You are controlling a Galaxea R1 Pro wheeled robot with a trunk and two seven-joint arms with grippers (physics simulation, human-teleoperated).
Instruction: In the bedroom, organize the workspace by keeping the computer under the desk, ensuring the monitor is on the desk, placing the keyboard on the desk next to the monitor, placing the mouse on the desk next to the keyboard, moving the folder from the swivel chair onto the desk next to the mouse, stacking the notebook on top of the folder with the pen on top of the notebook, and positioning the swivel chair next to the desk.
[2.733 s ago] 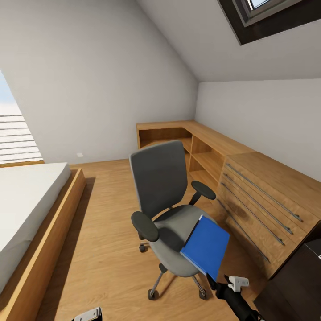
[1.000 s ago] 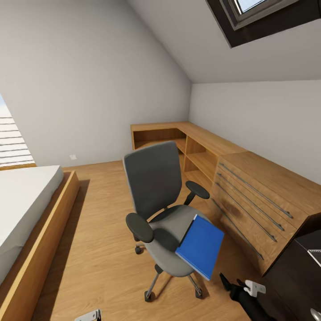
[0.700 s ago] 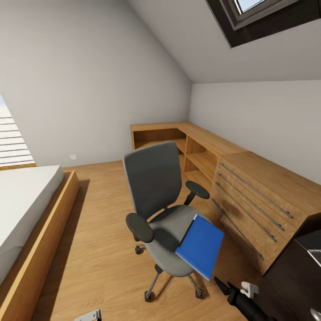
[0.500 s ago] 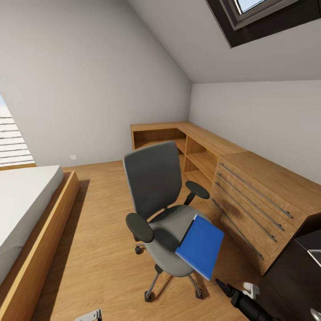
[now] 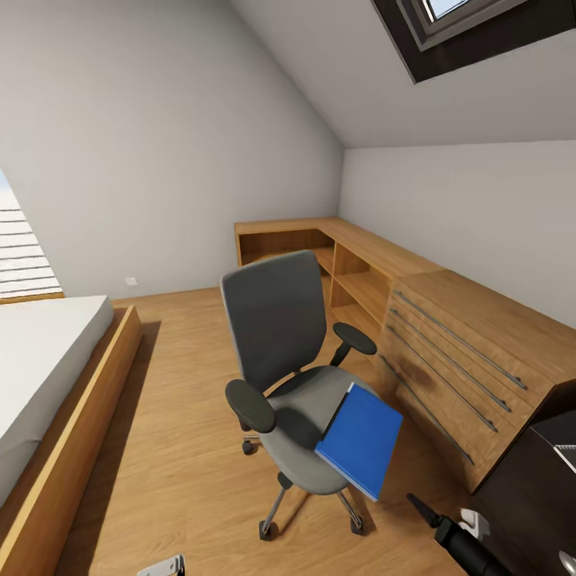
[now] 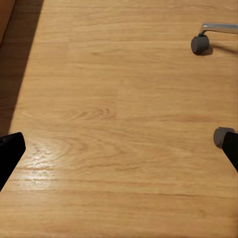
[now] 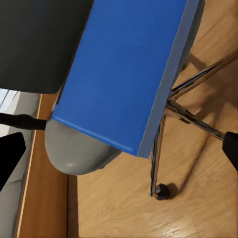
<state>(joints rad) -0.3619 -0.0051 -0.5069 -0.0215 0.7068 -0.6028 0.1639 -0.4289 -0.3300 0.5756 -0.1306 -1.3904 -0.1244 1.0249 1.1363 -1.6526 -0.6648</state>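
The grey swivel chair [image 5: 280, 336] stands on the wooden floor in the middle of the head view. The bright-blue folder [image 5: 360, 438] lies tilted on its seat and overhangs the front edge. The right wrist view looks straight at the folder [image 7: 124, 69] and the seat [image 7: 74, 148] under it. My right gripper [image 7: 119, 148] is open, short of the folder and not touching it; in the head view it [image 5: 428, 512] sits low, below and right of the folder. My left gripper [image 6: 119, 151] hangs open over bare floor near two chair castors [image 6: 201, 44]. A corner of the black desk [image 5: 536, 496] shows at the lower right.
A light wooden chest with long bar handles [image 5: 464, 360] and open shelves [image 5: 352, 272] line the right wall behind the chair. A bed in a wooden frame [image 5: 56, 400] fills the left side. The chair's chrome legs [image 7: 193, 114] spread under the seat.
My right arm has drawn back down and to the right, away from the folder. The chair and the folder have stayed put. The head camera shifted a little earlier on.
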